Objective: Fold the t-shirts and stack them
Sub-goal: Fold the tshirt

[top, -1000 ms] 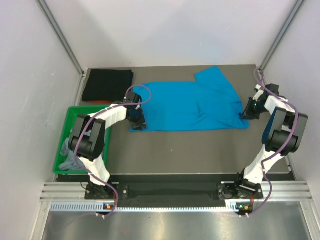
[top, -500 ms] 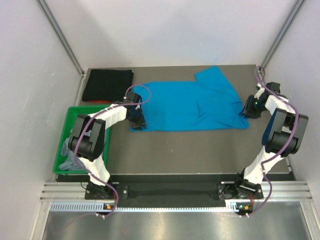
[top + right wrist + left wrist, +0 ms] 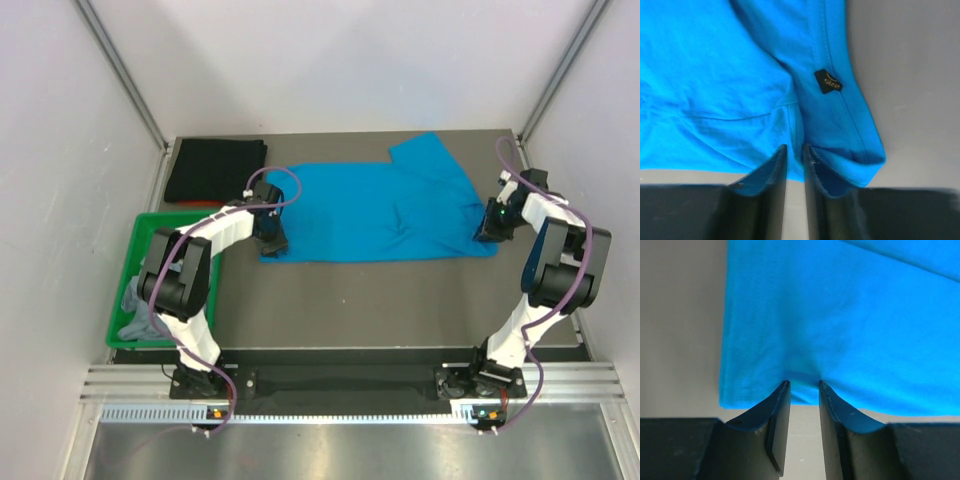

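Checking both grips on the blue t-shirt point(image 3: 380, 210). It lies spread flat across the far half of the table point(image 3: 380, 300), long axis left to right, one sleeve sticking out toward the far right corner.

Left gripper point(image 3: 272, 243): at the shirt's near-left corner, right on the hem. Wrist view shows the two fingers close together with a narrow gap. The hem puckers into a small fold between the tips, but the gripper isn't clamped on the cloth edge. The rest of the shirt stretches away from the fingers; bare table to the left of it.

Right gripper point(image 3: 484, 232): at the shirt's right edge, near corner, by the ribbed neckband. Wrist view: fingers nearly parallel with a slim gap, and a seam runs down into that gap. Cloth lies under the tips on both sides. Can't tell if it's actually pinching or just sitting on the fabric. A small black label point(image 3: 828, 81) on the band is just beyond the right finger.

Others: the black t-shirt point(image 3: 215, 170) is folded at the far-left corner, well apart from both grippers. The grey t-shirt point(image 3: 135, 310) is crumpled inside the green bin point(image 3: 170, 216), off the table's left side.
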Available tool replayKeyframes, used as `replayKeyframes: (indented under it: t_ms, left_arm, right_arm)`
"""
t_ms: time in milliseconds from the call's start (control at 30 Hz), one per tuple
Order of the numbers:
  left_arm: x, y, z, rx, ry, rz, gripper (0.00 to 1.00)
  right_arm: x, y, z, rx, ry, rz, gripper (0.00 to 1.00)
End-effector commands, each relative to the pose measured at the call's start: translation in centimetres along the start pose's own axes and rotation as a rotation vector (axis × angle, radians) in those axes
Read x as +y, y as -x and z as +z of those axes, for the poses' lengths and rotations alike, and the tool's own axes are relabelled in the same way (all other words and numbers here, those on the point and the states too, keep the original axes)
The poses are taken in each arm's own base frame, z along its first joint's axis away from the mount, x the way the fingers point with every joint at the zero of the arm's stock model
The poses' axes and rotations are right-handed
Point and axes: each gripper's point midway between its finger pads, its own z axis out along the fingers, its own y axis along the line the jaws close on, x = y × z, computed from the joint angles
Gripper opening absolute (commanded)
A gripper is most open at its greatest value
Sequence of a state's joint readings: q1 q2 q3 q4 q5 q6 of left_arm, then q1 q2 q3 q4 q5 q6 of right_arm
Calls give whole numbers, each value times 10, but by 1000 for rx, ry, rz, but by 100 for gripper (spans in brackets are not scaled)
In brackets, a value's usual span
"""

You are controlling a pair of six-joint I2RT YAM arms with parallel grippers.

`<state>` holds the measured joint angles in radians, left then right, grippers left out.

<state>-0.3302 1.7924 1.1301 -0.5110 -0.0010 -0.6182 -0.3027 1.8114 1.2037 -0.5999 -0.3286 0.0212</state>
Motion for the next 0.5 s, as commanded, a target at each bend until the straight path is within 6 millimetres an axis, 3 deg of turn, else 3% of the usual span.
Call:
replayKeyframes:
  t_ms: [0, 67, 167, 467]
  left_arm:
    - [20, 6, 1, -18, 105, 14, 35]
    - [23, 6, 0, -21, 120, 14, 35]
    - [26, 4, 3, -16, 134, 15, 35]
    - [40, 2, 6, -27, 198, 22, 34]
  right_arm:
    - [1, 8, 3, -29, 3, -30, 13]
    - [-4, 8, 4, -28, -22, -29, 6]
    - [-13, 10, 6, -29, -67, -25, 2]
    - [-23, 29, 11, -107, -125, -29, 0]
